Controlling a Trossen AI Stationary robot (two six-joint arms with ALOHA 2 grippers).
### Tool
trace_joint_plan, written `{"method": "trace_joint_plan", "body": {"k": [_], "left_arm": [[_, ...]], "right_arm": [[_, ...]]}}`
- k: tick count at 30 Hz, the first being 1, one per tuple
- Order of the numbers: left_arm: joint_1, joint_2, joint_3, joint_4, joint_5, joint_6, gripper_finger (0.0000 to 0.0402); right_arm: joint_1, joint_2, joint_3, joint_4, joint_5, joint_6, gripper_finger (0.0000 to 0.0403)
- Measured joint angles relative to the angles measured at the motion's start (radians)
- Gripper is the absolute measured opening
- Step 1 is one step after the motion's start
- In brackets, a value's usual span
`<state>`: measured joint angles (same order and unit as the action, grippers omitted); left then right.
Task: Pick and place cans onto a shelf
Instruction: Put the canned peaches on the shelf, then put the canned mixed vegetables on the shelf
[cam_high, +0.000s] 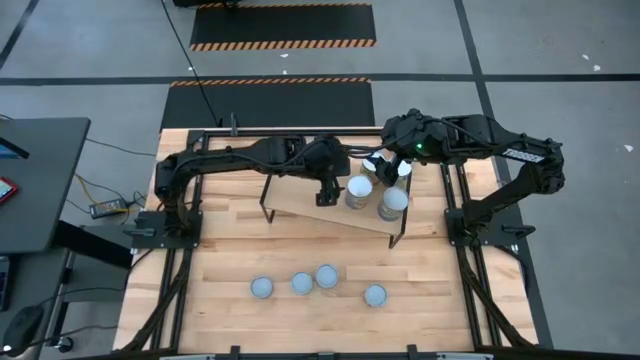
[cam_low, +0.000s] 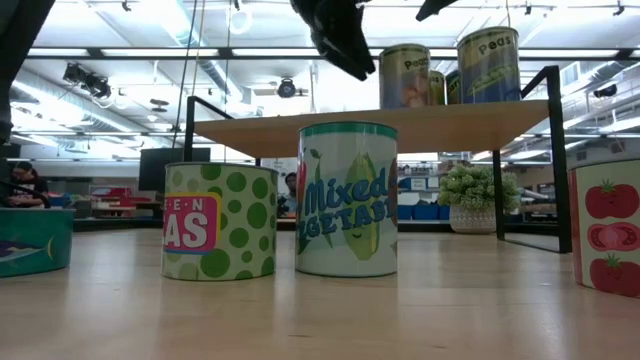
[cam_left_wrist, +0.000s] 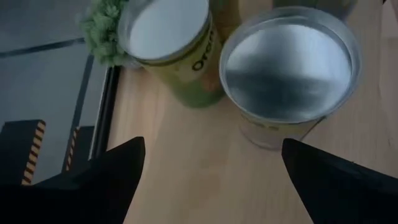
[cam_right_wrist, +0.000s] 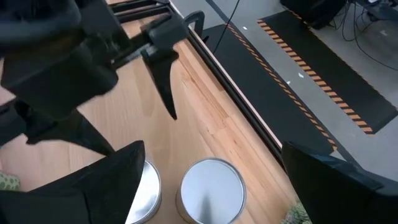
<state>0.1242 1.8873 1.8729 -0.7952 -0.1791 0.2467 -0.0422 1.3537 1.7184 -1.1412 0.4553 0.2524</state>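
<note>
While both grippers hover with fingers apart over the shelf (cam_high: 300, 205), the left gripper (cam_high: 327, 195) sits just beside two standing cans (cam_high: 360, 190). A careless swing could topple them. Four cans (cam_high: 326, 276) wait on the near tabletop (cam_high: 450, 300).

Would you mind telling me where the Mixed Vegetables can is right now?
In the low view, the Mixed Vegetables can stands upright on the tabletop in front of the shelf, just right of the green-dotted peas can.
</note>
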Motion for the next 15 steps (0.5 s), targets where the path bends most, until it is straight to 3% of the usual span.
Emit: {"method": "trace_joint_plan", "body": {"k": [15], "left_arm": [[0.007,-0.002,0.0,0.03,-0.022,-0.052,0.0384]], "right_arm": [[0.002,0.0,0.0,-0.019,-0.002,0.002,0.0385]]}}
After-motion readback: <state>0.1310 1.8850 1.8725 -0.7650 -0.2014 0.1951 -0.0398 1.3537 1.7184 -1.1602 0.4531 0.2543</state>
